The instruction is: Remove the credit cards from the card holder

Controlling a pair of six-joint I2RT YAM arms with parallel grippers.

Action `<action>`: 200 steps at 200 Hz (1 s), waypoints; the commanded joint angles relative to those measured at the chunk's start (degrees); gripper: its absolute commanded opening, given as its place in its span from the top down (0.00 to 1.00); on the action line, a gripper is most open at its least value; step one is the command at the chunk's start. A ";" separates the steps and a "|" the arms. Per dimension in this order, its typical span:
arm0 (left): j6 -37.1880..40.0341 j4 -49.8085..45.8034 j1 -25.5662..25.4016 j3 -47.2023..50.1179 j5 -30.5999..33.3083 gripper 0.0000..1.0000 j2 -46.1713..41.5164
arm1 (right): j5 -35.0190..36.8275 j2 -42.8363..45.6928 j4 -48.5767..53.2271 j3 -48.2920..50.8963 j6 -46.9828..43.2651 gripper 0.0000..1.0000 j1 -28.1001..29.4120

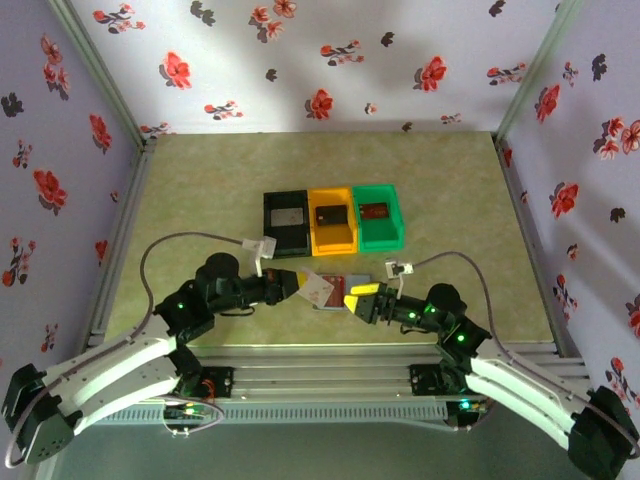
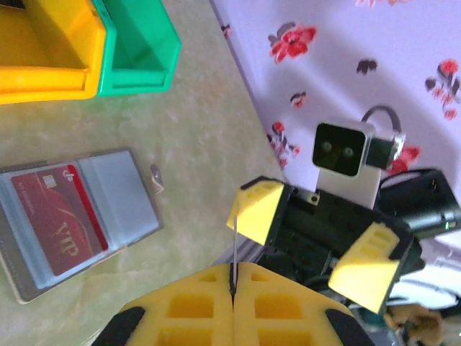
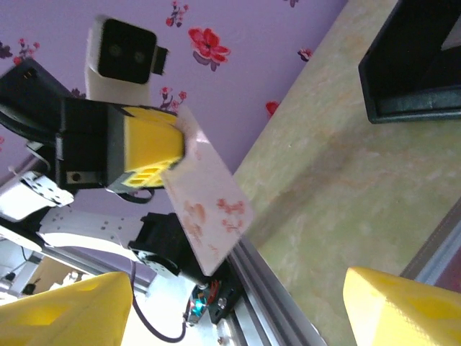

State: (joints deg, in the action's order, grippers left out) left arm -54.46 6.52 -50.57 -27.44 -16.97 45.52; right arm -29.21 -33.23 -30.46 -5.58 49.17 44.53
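The left fingers [image 3: 148, 155] pinch a pale patterned thin card [image 3: 209, 209] in the air; the right fingers [image 2: 263, 209] gape wide, empty. The flat grey folding card holder [image 2: 119, 194] lies on the bench [image 2: 202, 130], one red card [image 2: 57, 216] inside. Probably next: pass the held card to the right hand.

Partly lost to view
The card holder [image 2: 119, 198] is cut off at left; the pinched card [image 2: 234, 245] is seen edge-on, face hidden.

I see a pale card [image 3: 209, 205] patterned with red blossoms. The grey card holder [image 2: 121, 194] shows a red card [image 2: 57, 220]. I also make out a black bin [image 1: 286, 222], an orange bin [image 1: 331, 220] and a green bin [image 1: 378, 215].
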 commanded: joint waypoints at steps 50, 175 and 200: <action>-7.70 16.21 -3.63 2.59 5.81 1.00 4.00 | 1.02 -13.97 -17.98 -2.23 3.82 0.29 3.77; -8.29 17.90 -5.00 3.37 6.16 1.00 4.50 | 1.17 -14.36 -18.93 -3.35 3.44 0.83 3.94; -9.03 18.72 -5.07 3.77 6.42 1.00 4.86 | -0.91 -14.66 -19.61 -3.70 2.99 1.00 4.05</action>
State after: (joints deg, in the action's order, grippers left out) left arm -62.50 22.31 -55.13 -24.56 -11.53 50.09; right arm -28.45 -48.34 -48.21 -7.38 53.10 48.05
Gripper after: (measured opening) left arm 0.074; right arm 0.057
